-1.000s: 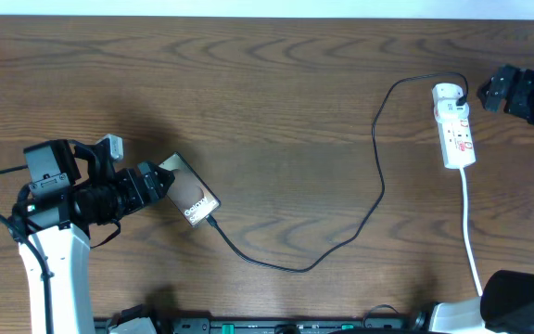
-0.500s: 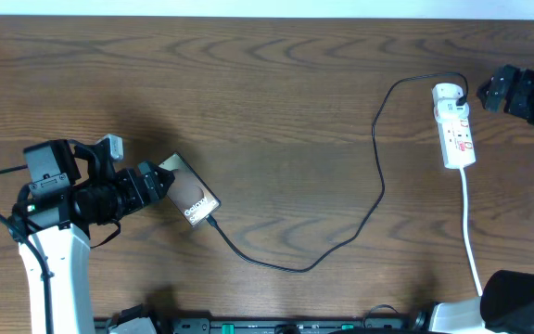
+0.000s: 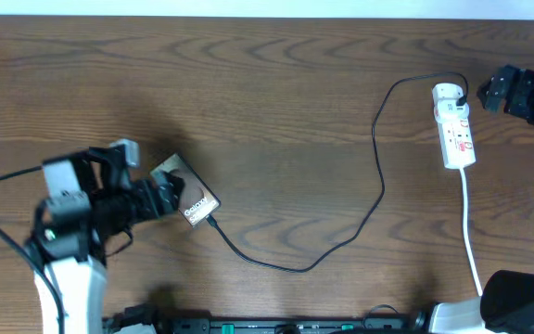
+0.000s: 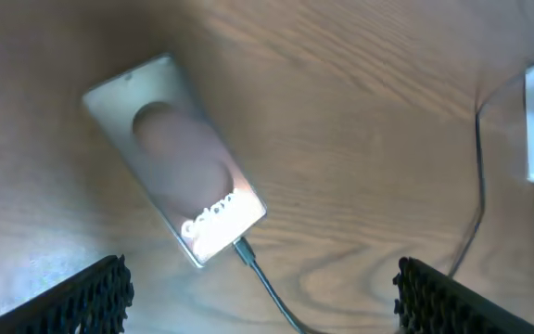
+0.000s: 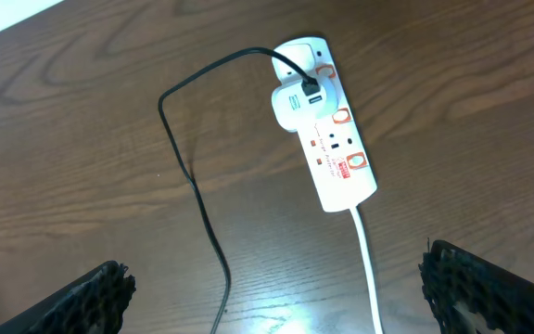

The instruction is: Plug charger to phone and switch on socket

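Left pincer point(image 3: 163, 197), wide open and empty, has swung in over the shiny grey-brown flat phone point(image 3: 190, 195), whose far end seems to hold the thin black charger cable point(image 3: 381, 186). Right pincer point(image 3: 486, 91), likewise gaping and empty, waits beside the white power strip point(image 3: 456, 130); the phone's cable end is probably next, for the left pincer.
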Controlling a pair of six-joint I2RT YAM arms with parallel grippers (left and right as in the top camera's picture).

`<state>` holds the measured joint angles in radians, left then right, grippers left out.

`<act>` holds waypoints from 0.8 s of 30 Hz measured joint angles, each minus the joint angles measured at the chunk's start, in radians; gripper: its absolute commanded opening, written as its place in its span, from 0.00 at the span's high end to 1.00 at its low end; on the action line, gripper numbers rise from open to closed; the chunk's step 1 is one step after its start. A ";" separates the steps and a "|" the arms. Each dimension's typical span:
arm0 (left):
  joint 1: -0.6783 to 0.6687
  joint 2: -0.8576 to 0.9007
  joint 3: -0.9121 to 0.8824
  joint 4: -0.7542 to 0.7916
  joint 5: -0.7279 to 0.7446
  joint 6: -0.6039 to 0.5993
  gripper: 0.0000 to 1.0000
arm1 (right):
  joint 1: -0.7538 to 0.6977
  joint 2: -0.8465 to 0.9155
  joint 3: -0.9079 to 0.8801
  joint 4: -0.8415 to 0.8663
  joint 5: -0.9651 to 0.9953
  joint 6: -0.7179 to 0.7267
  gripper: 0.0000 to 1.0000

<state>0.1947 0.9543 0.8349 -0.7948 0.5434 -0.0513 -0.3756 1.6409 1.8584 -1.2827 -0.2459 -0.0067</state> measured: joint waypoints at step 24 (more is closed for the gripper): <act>-0.134 -0.938 -0.729 1.089 -0.181 -0.004 0.10 | 0.000 0.000 0.000 0.000 0.001 0.000 0.01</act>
<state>0.0608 0.0166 0.1059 0.2947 0.3626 -0.0555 -0.3756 1.6409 1.8584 -1.2831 -0.2451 -0.0063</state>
